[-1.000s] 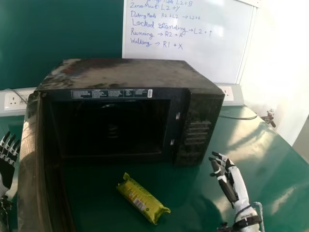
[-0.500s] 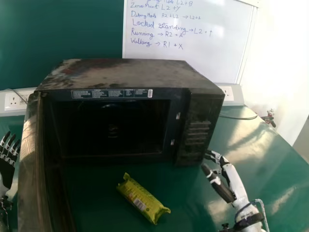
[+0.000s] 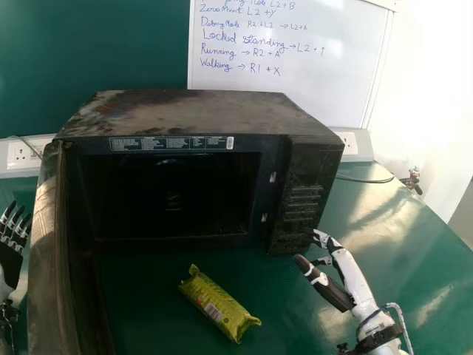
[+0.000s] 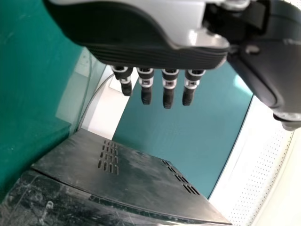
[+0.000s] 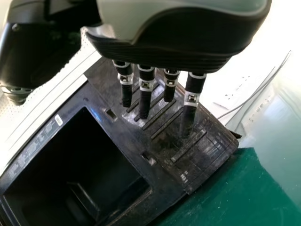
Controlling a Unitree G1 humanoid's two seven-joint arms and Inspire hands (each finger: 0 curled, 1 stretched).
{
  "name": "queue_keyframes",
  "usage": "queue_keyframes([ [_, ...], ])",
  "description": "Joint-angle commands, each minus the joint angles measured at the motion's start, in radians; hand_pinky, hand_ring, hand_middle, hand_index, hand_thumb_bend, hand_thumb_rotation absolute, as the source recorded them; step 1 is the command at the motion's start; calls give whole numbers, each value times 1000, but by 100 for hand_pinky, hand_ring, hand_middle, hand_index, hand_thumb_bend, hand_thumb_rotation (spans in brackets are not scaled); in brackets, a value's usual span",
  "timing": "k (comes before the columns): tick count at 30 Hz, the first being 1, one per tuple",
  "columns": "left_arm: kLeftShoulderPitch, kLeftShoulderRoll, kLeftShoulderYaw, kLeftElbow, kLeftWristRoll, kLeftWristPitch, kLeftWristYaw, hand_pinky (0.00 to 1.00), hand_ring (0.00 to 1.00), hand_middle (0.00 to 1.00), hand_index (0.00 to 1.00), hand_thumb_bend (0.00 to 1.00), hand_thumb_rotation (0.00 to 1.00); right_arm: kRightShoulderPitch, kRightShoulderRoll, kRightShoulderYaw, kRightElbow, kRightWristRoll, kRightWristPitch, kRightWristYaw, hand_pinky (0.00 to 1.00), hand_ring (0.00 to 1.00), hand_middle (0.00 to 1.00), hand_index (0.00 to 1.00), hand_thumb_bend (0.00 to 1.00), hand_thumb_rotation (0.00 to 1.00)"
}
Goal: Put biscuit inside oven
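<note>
My right hand (image 3: 341,272) is at the lower right of the head view, open, beside the lower right corner of the oven (image 3: 211,115) and apart from the biscuit. In the right wrist view my right hand (image 5: 145,96) hangs in front of the oven's control panel (image 5: 169,136). The yellow-green biscuit pack (image 3: 218,305) lies slanted on the table before the oven, whose door (image 3: 50,244) stands open at the left. My left hand (image 3: 11,248) is open at the far left, outside the door; in the left wrist view the left hand (image 4: 146,84) has straight fingers.
The green table (image 3: 414,259) extends right of the oven. A whiteboard (image 3: 288,63) and wall sockets (image 3: 24,154) are behind. A cable (image 3: 366,180) runs across the table behind the oven's right side, towards a small object (image 3: 412,180).
My right hand has moved left, towards the oven's lower right corner, and its thumb has swung further left. The left hand, the pack and the oven have kept their places.
</note>
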Motion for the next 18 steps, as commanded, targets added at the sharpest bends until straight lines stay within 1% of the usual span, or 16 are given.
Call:
queue_keyframes([
  [1, 55, -91, 2, 47, -13, 9, 7, 0, 42, 62, 86, 80, 81, -3, -22, 9, -28, -18, 13, 17, 65, 82, 89, 94, 100, 81],
  [2, 55, -91, 2, 47, -13, 9, 9, 0, 42, 61, 85, 80, 81, -3, -28, 11, -35, -27, 18, 21, 68, 83, 89, 94, 100, 82],
  [6, 56, -92, 1, 45, -13, 11, 11, 0, 42, 61, 85, 79, 82, -4, -44, 24, -67, -78, 43, 29, 71, 84, 89, 93, 100, 82],
  [10, 55, -91, 1, 46, -14, 10, 6, 0, 42, 61, 85, 78, 82, -4, -59, 43, -98, -133, 58, 46, 72, 85, 89, 93, 100, 83],
  [15, 55, -93, 0, 45, -12, 6, 8, 0, 42, 61, 85, 77, 83, -21, -99, 75, -133, -185, 78, 96, 71, 84, 90, 94, 100, 84],
  [18, 55, -93, 1, 46, -14, 8, 2, 0, 42, 62, 85, 76, 83, -38, -120, 88, -142, -196, 72, 122, 75, 86, 90, 94, 100, 83],
])
